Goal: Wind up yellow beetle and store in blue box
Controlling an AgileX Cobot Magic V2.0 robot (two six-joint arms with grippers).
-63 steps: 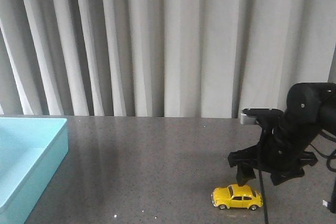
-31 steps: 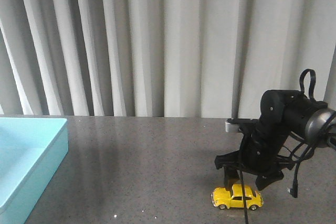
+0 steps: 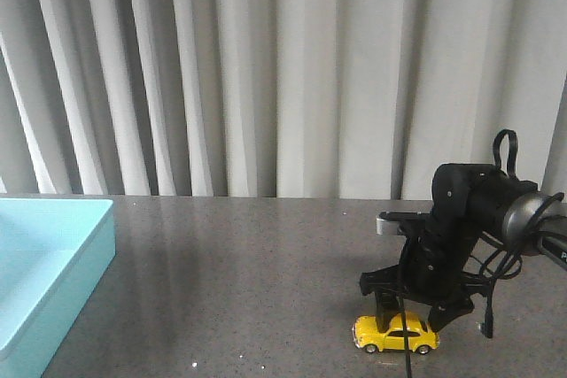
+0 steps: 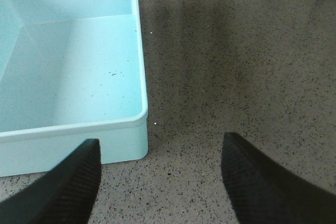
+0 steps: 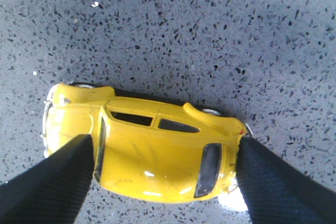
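The yellow beetle [image 3: 395, 334] stands on its wheels on the dark speckled table at the front right. My right gripper [image 3: 409, 316] is down over it, jaws wide open, one finger at each end of the car. In the right wrist view the beetle [image 5: 152, 150] lies between the fingers of the right gripper [image 5: 165, 182]: one finger overlaps the bonnet, the other is at the rear. The blue box [image 3: 80, 289] sits empty at the front left. My left gripper [image 4: 160, 182] is open and empty above the table, next to a corner of the box [image 4: 79, 145].
Grey curtains [image 3: 266, 68] hang behind the table's far edge. The dark speckled tabletop [image 3: 248, 289] stretches between the box and the beetle. The right arm's black cables [image 3: 496, 272] hang beside its wrist.
My right arm has swung left and lowered until its fingers straddle the beetle. The beetle has shifted very slightly left. The box has not moved.
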